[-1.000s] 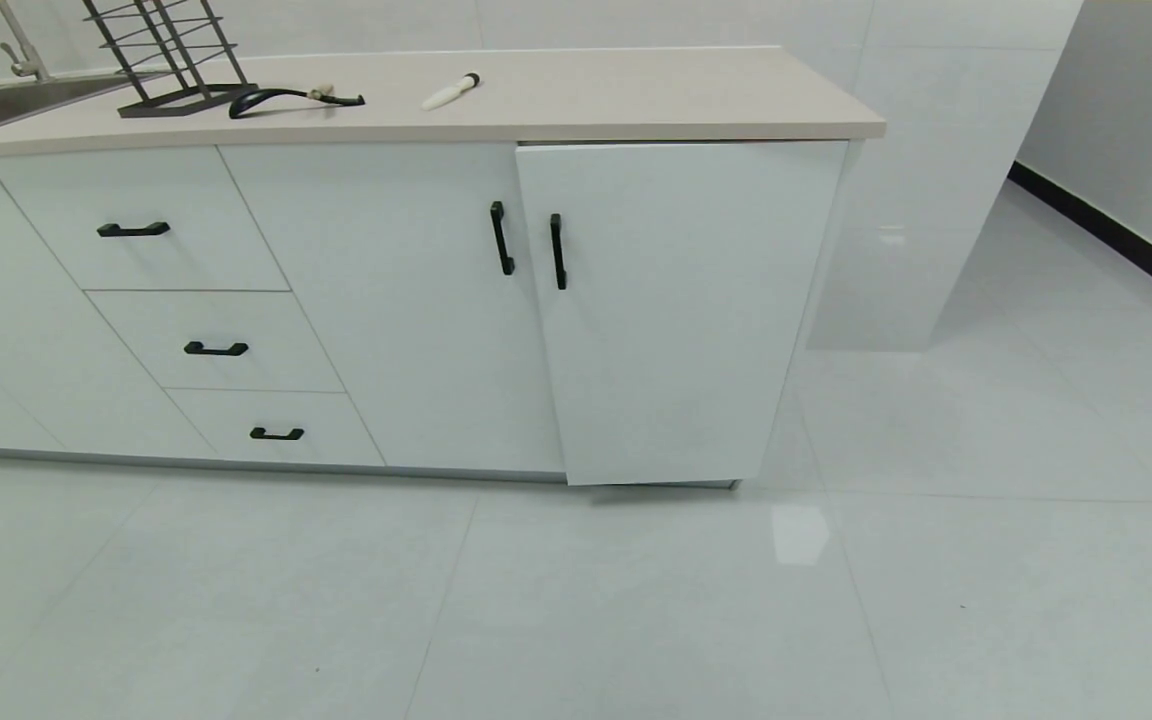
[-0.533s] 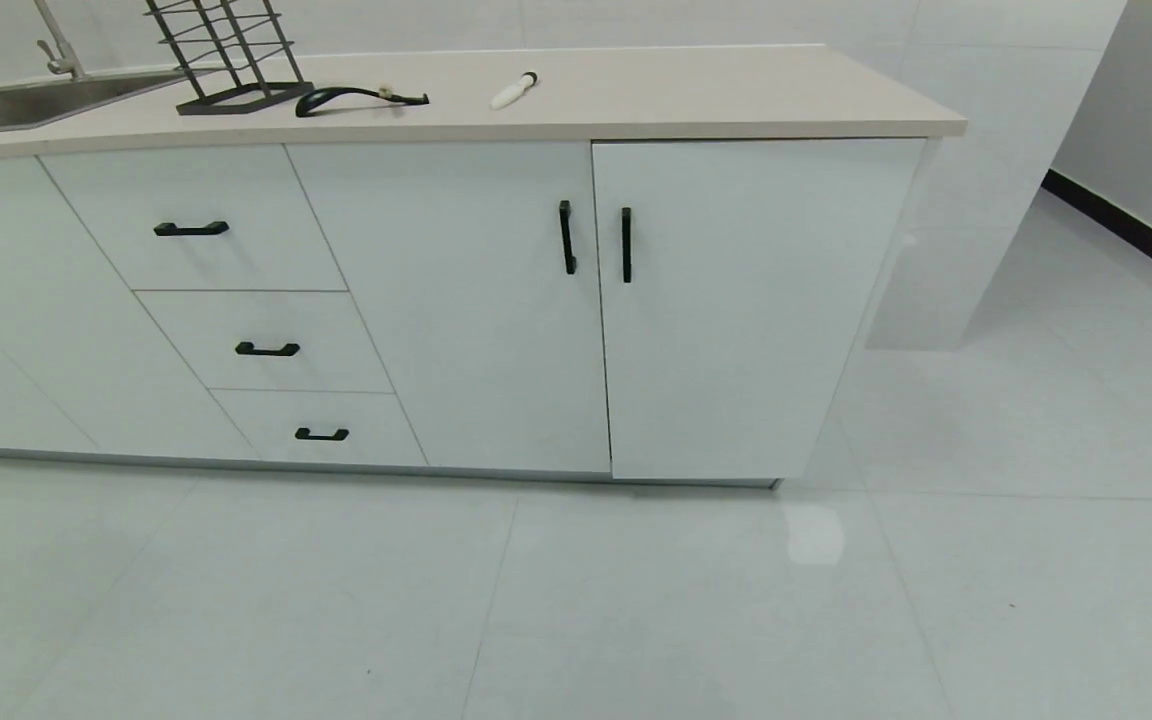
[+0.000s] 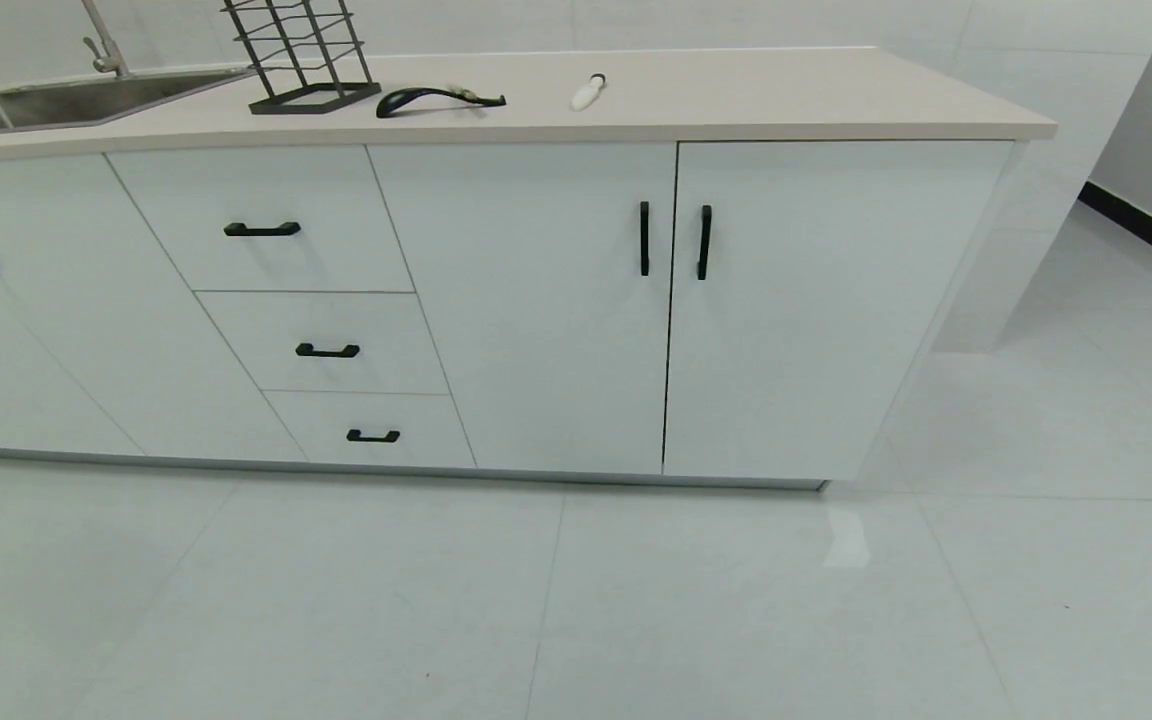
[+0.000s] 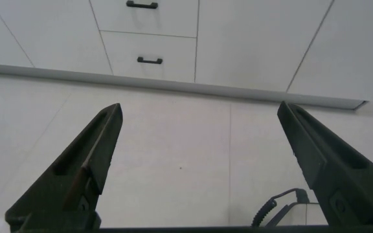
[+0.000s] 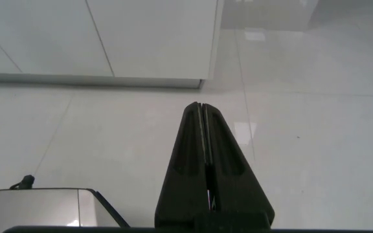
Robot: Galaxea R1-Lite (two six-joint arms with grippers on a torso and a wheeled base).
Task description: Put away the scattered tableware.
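A pale tiled floor (image 3: 636,600) is stretching out in front of a white cabinet run (image 3: 536,300), whose two tall doors are sitting shut with their black handles (image 3: 644,238) side by side, next to a stack of three drawers (image 3: 321,350). The beige counter (image 3: 786,100) is running along the top of it. At its far left end a steel sink (image 3: 56,100) is sitting sunk into the surface, with a faucet (image 3: 101,45) rising behind it. Just beside the sink a black wire rack (image 3: 306,50) is standing upright. The scattered tableware is lying on the counter to the right of the rack — a black ladle (image 3: 436,98) near the rack's base, and, apart from it, a small white-handled utensil (image 3: 586,93).

Both arms are hanging low over the floor, well away from the counter: the left pincer (image 4: 199,110) is gaping wide and carrying nothing, while the right pincer (image 5: 203,110) is pressing its fingers (image 5: 190,149) together — also carrying nothing.
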